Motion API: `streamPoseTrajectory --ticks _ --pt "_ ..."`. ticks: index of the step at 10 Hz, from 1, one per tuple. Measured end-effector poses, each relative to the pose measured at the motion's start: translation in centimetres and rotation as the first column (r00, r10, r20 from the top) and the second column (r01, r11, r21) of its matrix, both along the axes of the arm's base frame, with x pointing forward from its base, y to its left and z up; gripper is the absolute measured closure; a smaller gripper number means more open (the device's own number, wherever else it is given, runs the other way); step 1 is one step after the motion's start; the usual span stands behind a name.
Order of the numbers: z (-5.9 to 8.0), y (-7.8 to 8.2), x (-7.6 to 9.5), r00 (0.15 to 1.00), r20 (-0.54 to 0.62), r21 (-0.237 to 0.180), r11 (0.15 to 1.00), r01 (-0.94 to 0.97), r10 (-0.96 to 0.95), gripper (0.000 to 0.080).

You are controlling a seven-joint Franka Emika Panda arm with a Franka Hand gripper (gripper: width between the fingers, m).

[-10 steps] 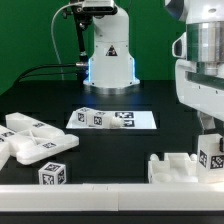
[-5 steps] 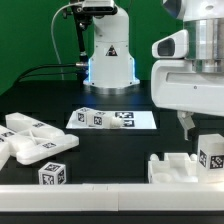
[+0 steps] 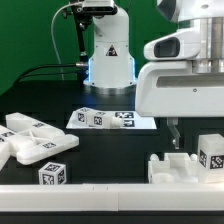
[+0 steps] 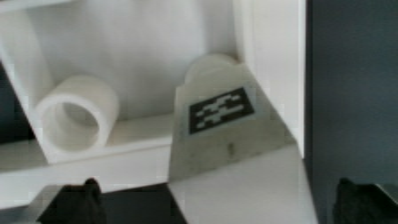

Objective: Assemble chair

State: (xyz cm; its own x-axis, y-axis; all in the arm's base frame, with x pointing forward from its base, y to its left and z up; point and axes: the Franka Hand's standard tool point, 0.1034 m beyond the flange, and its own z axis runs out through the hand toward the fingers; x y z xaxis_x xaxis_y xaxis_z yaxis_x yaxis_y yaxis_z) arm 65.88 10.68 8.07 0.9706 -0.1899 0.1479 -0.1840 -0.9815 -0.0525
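In the exterior view, the loose chair pieces [image 3: 28, 140] lie in two groups on the black table [image 3: 110, 150], except for one tagged piece on the marker board. One group, made of flat white panels and a small tagged block [image 3: 55, 173], is at the exterior view's left. The other group is at the exterior view's right. It has a low notched part [image 3: 175, 166] and an upright tagged post [image 3: 210, 152], which stands on it or just beside it; I cannot tell which. The marker board [image 3: 113, 119] lies further back between the groups, in front of the robot base [image 3: 108, 55]. The arm's big white housing [image 3: 185, 85] hangs above the right group. One thin dark finger [image 3: 171, 133] points down, near the notched part but apart from it.

In the wrist view, the gripper [image 4: 217, 198] has its two dark fingertips [image 4: 71, 198] spread wide, and they clamp nothing. Below the gap between them lies a narrow white piece [image 4: 222, 150] with one square tag [image 4: 217, 108], perhaps the same post. Just beside it is a white ring-shaped socket [image 4: 75, 120]. This picture is rather blurred.
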Motion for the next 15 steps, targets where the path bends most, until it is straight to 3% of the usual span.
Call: streamPoseTrajectory --ticks 1,2,3,5,8,11,14,15 --pt "0.0 0.0 0.0 1.000 0.000 0.000 1.000 0.000 0.000 0.0331" --pt "0.0 0.0 0.0 1.000 0.000 0.001 1.000 0.007 -0.007 0.0331" --pt "0.0 0.0 0.0 0.997 -0.003 0.016 0.997 0.082 -0.082 0.0519" --pt "0.0 0.1 0.0 0.980 -0.009 0.035 0.979 0.199 -0.199 0.0517" --pt "0.0 -0.3 0.0 0.852 -0.035 0.082 0.849 0.523 -0.522 0.0517" --pt "-0.1 -0.7 -0.3 0.566 -0.102 0.118 0.555 0.823 -0.818 0.0515" --pt "-0.3 -0.9 -0.6 0.278 -0.183 0.123 0.259 0.958 -0.943 0.0515" --pt "-0.3 -0.9 -0.6 0.232 -0.193 0.120 0.212 0.970 -0.953 0.0515"
